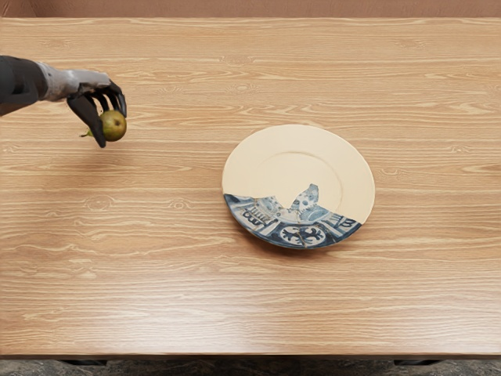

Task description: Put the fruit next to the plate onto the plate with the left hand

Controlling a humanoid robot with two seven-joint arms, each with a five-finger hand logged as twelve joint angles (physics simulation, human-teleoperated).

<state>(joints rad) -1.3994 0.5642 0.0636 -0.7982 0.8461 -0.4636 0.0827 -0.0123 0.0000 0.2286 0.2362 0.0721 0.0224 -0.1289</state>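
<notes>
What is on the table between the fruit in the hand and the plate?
Nothing. In the head view, only bare wooden table lies between the fruit, held by the left hand, and the plate.

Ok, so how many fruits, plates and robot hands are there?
fruit: 1
plate: 1
left hand: 1, holding the fruit
Total: 3

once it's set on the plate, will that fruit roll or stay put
The fruit looks round and smooth, so it may roll. The plate looks shallow, so its rim would likely check it little.
</notes>
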